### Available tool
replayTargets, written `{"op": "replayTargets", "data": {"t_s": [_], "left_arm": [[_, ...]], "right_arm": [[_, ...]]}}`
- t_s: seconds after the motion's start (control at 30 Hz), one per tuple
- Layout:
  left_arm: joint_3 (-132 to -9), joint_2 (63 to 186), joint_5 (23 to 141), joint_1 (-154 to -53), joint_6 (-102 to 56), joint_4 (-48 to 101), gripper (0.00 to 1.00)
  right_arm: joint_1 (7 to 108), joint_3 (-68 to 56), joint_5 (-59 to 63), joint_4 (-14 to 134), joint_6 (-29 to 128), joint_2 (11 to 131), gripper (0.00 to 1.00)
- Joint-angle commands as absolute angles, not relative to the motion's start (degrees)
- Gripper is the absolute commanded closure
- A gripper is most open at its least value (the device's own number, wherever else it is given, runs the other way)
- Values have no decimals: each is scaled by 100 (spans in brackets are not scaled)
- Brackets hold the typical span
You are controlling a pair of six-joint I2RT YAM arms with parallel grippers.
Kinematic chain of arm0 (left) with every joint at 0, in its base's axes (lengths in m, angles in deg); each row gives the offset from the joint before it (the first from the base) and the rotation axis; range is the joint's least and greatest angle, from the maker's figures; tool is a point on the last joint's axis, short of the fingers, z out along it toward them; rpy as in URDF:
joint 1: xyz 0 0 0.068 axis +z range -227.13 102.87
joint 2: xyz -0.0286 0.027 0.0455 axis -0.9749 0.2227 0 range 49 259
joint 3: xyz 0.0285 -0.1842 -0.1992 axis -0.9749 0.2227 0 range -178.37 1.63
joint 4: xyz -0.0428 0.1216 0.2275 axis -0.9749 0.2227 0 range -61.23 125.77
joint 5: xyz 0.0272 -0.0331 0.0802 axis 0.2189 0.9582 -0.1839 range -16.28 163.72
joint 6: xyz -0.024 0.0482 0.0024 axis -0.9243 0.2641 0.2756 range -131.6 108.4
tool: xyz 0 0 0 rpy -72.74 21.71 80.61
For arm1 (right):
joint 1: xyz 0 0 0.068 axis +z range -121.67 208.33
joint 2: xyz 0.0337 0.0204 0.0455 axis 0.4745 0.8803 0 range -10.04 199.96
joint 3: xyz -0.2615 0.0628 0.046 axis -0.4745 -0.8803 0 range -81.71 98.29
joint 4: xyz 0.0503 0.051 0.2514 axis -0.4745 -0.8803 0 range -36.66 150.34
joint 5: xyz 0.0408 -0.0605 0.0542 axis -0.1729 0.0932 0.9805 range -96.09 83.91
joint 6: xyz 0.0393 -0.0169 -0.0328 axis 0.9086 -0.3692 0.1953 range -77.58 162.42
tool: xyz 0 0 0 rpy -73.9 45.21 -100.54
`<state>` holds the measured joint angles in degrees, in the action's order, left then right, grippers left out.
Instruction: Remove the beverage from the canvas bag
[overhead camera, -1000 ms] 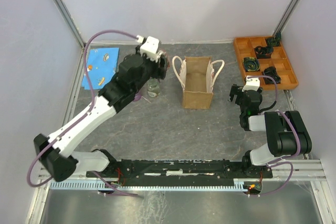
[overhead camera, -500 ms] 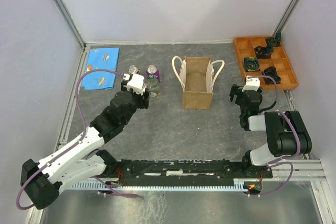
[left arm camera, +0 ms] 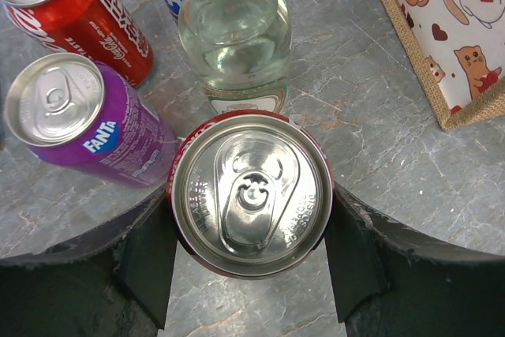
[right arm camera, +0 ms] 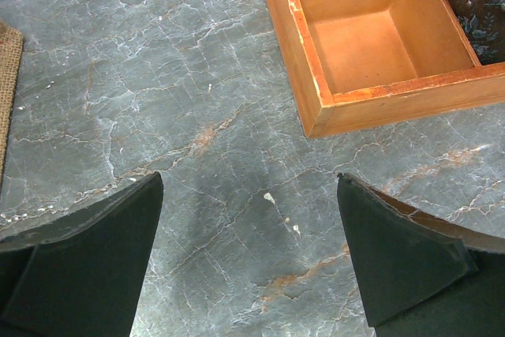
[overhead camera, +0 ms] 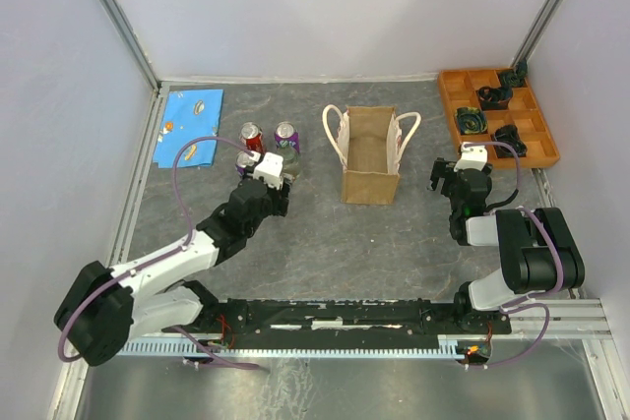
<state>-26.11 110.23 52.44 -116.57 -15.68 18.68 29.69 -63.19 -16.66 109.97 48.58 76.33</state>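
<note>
Grey surface point(overhead camera: 325, 233) first: stone-look, veined with pale cracks and rusty flecks, matte and flat. At the middle of it stands the canvas bag point(overhead camera: 371, 154), boxy, coarse tan weave, mouth open upward, two cream looped handles flopping out left and right. The left wrist view catches its near corner, with a burlap edge and a white panel printed with cartoon cats. Far right sits the orange tray point(overhead camera: 446, 100), with straight walls and square compartments, its near one bare. Far left lies a thin blue sheet point(overhead camera: 187, 125), flat on the surface.

Now the drinks, clustered left of the bag: a clear glass bottle point(left arm camera: 233, 33) with rounded shoulders, a red cola can point(left arm camera: 75, 5) and two purple Fanta cans point(left arm camera: 87, 124), all with shiny lids.

And here's the beverage can point(left arm camera: 248, 195), red-sided with a brushed silver top, upright, outside the bag and left of it. The left tool point(left arm camera: 250, 254) has both dark fingers pressed on its flanks, clamped about three-quarters wide. The right tool point(right arm camera: 248, 187) gapes wide over bare surface beside the tray, holding nothing.
</note>
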Motion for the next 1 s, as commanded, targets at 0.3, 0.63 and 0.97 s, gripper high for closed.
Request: {"op": "replayTargets", "data": {"t_s": [0.3, 0.63, 0.97], "left_arm": [[-2817, 11501, 5866, -11332, -2357, 919, 97], [-3035, 11717, 5741, -11251, -2456, 1557, 75], [-3181, 11862, 5463, -11239, -2583, 1852, 3]], "right_arm": [[2951, -6185, -1655, 11171, 4811, 7635, 1], [2956, -6185, -1655, 11169, 4807, 7633, 1], [2955, -6185, -1655, 11167, 4810, 7633, 1]]}}
